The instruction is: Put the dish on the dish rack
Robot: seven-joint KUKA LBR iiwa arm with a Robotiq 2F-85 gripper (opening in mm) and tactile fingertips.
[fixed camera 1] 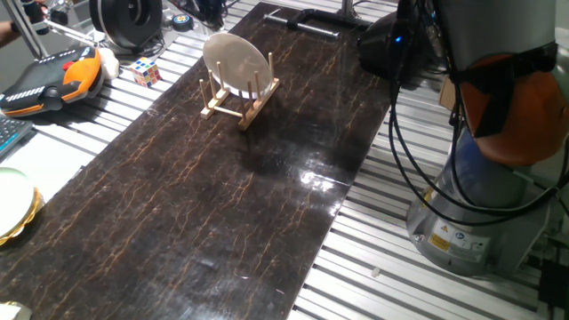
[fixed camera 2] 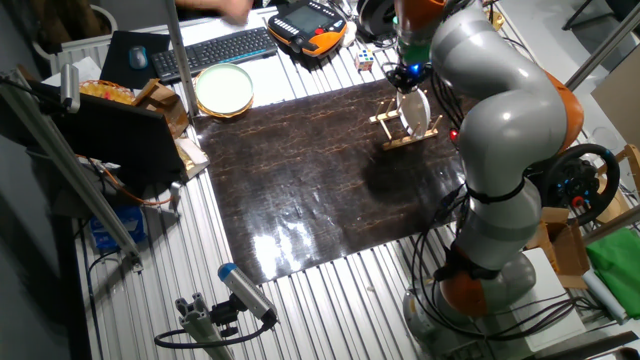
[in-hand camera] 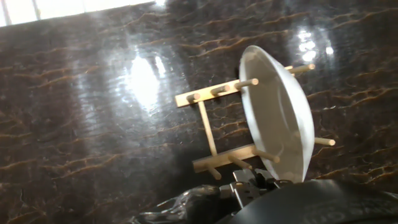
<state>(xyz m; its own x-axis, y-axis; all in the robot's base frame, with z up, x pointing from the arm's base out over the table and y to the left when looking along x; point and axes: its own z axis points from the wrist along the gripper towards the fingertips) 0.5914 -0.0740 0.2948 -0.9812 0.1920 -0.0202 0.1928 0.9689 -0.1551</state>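
Note:
The dish (fixed camera 1: 236,62) is a plain white round plate standing on edge between the pegs of the dish rack (fixed camera 1: 240,102), a small light wooden rack at the far end of the dark table. Both also show in the other fixed view, the dish (fixed camera 2: 415,108) on the rack (fixed camera 2: 400,135). In the hand view the dish (in-hand camera: 273,118) leans in the rack (in-hand camera: 208,130). My gripper (fixed camera 2: 405,78) hangs just above the dish and holds nothing. It is at the top edge of one fixed view. Only a bit of it (in-hand camera: 255,183) shows at the bottom of the hand view.
A pale plate with a yellow edge (fixed camera 1: 11,200) lies off the table's left side, also in the other fixed view (fixed camera 2: 224,88). A puzzle cube (fixed camera 1: 147,71) and an orange-black pendant (fixed camera 1: 53,80) lie to the left of the rack. The arm's base (fixed camera 1: 480,204) stands to the right.

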